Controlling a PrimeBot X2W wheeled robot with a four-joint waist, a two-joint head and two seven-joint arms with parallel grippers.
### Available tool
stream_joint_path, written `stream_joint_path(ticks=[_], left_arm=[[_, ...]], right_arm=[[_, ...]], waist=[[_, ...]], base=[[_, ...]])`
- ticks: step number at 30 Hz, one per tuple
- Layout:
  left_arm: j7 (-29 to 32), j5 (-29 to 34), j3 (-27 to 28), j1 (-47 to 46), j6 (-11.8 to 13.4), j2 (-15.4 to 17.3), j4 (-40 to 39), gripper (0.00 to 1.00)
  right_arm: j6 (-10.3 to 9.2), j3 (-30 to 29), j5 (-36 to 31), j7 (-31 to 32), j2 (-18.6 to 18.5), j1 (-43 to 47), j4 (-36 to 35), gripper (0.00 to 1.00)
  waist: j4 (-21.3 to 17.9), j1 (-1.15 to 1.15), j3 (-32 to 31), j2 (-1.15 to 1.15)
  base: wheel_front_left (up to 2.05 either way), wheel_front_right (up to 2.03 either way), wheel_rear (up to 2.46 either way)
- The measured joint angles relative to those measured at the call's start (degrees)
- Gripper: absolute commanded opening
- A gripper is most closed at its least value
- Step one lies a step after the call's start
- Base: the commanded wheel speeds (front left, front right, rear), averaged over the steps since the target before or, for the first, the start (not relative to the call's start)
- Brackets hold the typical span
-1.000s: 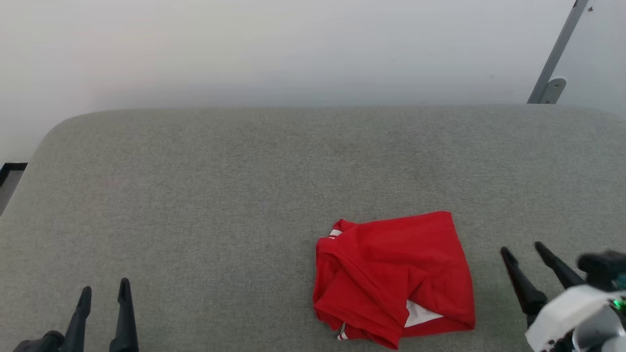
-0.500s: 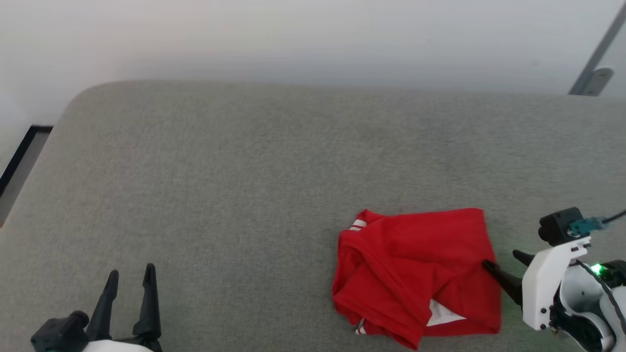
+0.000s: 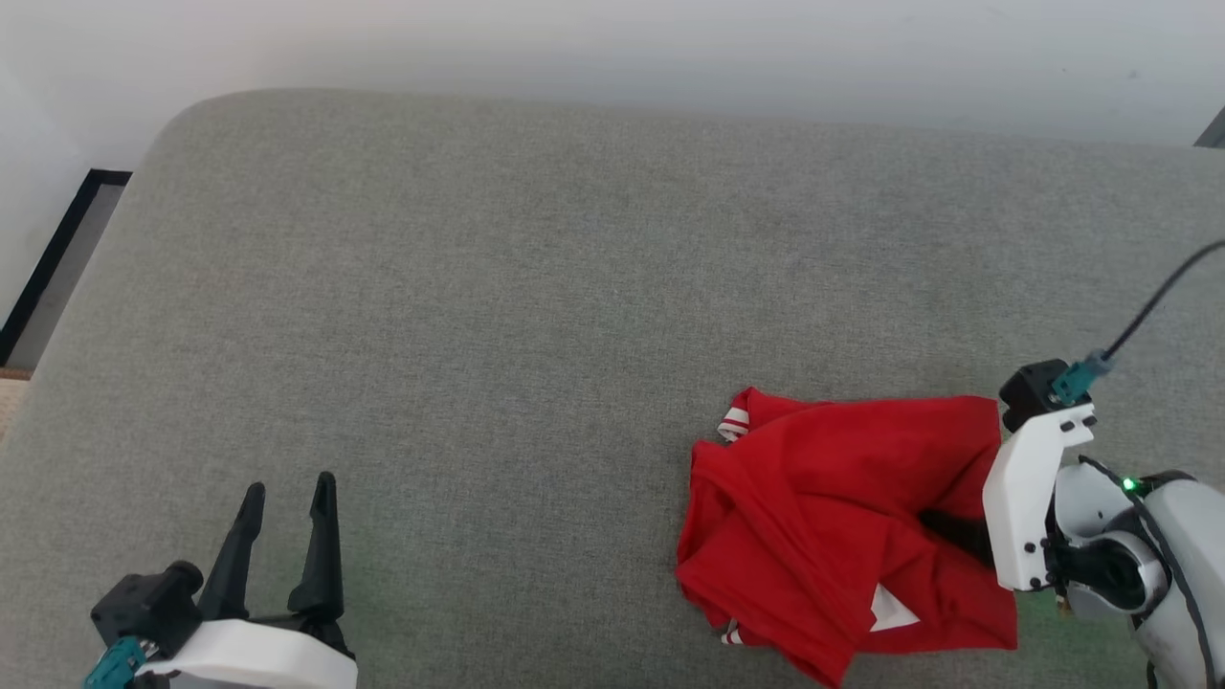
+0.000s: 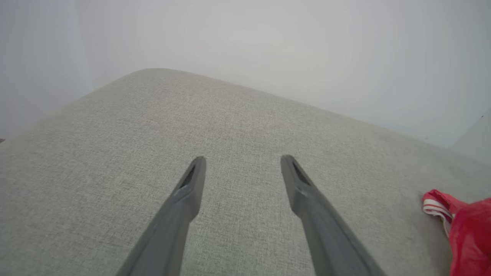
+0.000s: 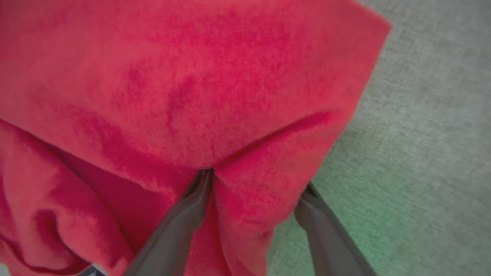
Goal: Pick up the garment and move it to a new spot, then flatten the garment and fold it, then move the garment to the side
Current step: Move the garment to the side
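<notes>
The garment (image 3: 833,517), a crumpled red shirt with white striped trim, lies on the grey cushioned surface (image 3: 478,287) at the lower right. My right gripper (image 3: 943,528) has come in from the shirt's right side. In the right wrist view its fingers stand apart with a fold of the garment (image 5: 191,76) pushed between them, and both tips are hidden under the cloth; the gripper (image 5: 255,180) is open. My left gripper (image 3: 289,488) hangs open over bare surface at the lower left, far from the shirt. From the left wrist, that gripper (image 4: 243,159) holds nothing and the garment (image 4: 470,230) peeks in at the right edge.
The grey surface has a rounded far left corner (image 3: 182,110) with a pale wall behind it. A dark strip of floor (image 3: 57,249) runs beyond the left edge. A black cable (image 3: 1153,297) rises from the right wrist.
The head camera has tipped down and shifted. My right gripper moved left from beside the shirt onto its right edge, bunching the cloth between its fingers. The left gripper stays open.
</notes>
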Motion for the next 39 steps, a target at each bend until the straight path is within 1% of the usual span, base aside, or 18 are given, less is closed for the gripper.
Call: stream_joint_path(ticks=[1, 4, 9, 11, 15, 22, 24, 30, 34, 39], left_arm=[[0.00, -0.04, -0.21, -0.28, 0.00, 0.05, -0.02, 1.00], [0.00, -0.20, -0.60, -1.15, 0.00, 0.20, -0.04, 1.00], [0.00, -0.21, -1.29, -2.74, 0.00, 0.33, -0.59, 1.00], [0.00, -0.21, -1.59, -3.36, 0.00, 0.48, -0.85, 1.00], [-0.01, -0.03, -2.29, -4.99, 0.00, 0.82, -1.87, 1.00], [-0.01, 1.45, -4.42, -8.03, 0.00, 1.02, -3.16, 1.00], [-0.01, 1.52, -4.75, -8.57, 0.00, 0.94, -3.35, 1.00], [-0.01, 2.25, -8.57, -13.47, 0.00, 1.42, -3.75, 1.00], [-0.01, 2.45, -11.26, -16.42, 0.00, 1.58, -4.09, 1.00], [-0.01, 2.35, -14.59, -20.67, 0.00, 2.70, -4.00, 1.00]], right_arm=[[-0.01, 0.60, 0.53, 0.69, -0.18, -0.54, 0.01, 0.00], [0.03, 1.12, 2.07, 0.77, -0.35, -1.45, -0.11, 0.00], [0.23, 0.18, 3.30, -1.24, -1.18, -2.37, -0.53, 0.00], [0.21, -0.86, 3.55, -1.87, -2.05, -3.22, -0.73, 0.00], [0.03, -3.27, 3.05, -3.20, -5.31, -4.10, -0.49, 0.00], [0.03, -6.25, 0.27, -4.85, -9.80, -6.97, -0.78, 0.00], [0.03, -6.66, -0.05, -4.98, -10.29, -7.49, -0.74, 0.00], [0.03, -8.10, -3.05, -6.38, -13.44, -11.21, 0.42, 0.00], [0.03, -8.43, -4.45, -8.79, -14.94, -13.70, 1.70, 0.00], [0.03, -8.00, -6.33, -12.41, -16.13, -17.51, 4.44, 0.00]], waist=[[0.09, 0.00, 0.18, 0.00], [0.07, 0.00, 0.70, 0.00], [-0.97, 0.00, 1.46, 0.00], [-1.58, 0.00, 1.74, 0.00], [-3.00, 0.00, 2.10, 0.00], [-6.00, 0.00, 3.20, 0.00], [-6.51, 0.00, 3.42, 0.00], [-10.36, 0.00, 5.30, 0.00], [-12.60, 0.00, 6.64, 0.00], [-15.18, 0.00, 8.79, 0.00]], base=[[0.00, 0.00, 0.00], [0.00, 0.00, 0.00], [0.00, 0.00, 0.00], [0.00, 0.00, 0.00], [0.00, 0.00, 0.00], [0.00, 0.00, 0.00], [0.00, 0.00, 0.00], [0.00, 0.00, 0.00], [0.00, 0.00, 0.00], [0.00, 0.00, 0.00]])
